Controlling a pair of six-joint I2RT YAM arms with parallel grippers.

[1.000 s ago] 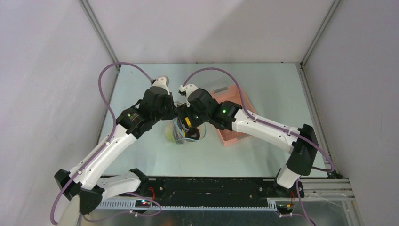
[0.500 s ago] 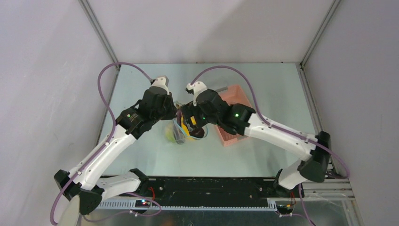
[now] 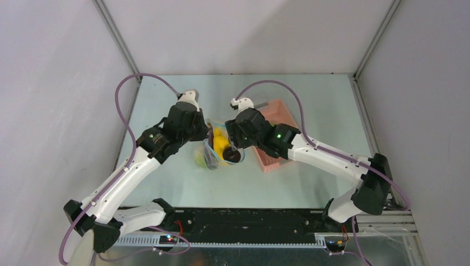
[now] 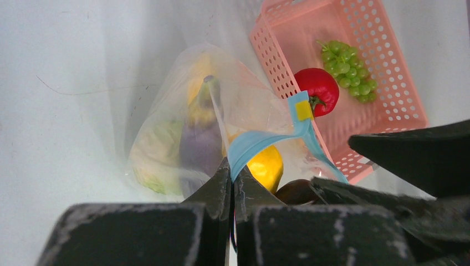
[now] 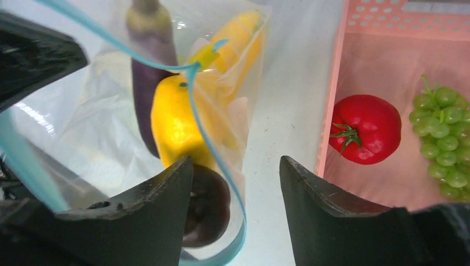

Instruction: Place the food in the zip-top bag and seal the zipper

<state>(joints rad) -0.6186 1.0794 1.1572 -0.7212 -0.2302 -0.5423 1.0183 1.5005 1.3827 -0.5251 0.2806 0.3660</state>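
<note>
The clear zip-top bag (image 3: pixel 213 154) lies on the table between my grippers. My left gripper (image 4: pixel 233 173) is shut on its light blue zipper (image 4: pixel 260 141) and holds the mouth up. Inside are a yellow piece (image 5: pixel 172 122), a purple eggplant (image 5: pixel 147 61), a banana (image 5: pixel 238 39), a pale cabbage (image 4: pixel 155 149) and a dark round piece (image 5: pixel 208 205) at the mouth. My right gripper (image 5: pixel 235 166) is open and empty just above the mouth's right edge; the zipper (image 5: pixel 194 100) loops past its left finger. A red fruit (image 5: pixel 366 127) and green grapes (image 5: pixel 443 138) lie in the basket.
The pink plastic basket (image 3: pixel 270 162) stands right of the bag, partly under my right arm; its wall shows in the right wrist view (image 5: pixel 332 100) and the left wrist view (image 4: pixel 271 61). Grey enclosure walls stand close on both sides and at the back.
My right gripper has drawn back to the right from over the bag mouth, uncovering the yellow and dark pieces. The left gripper has kept its hold and place.
</note>
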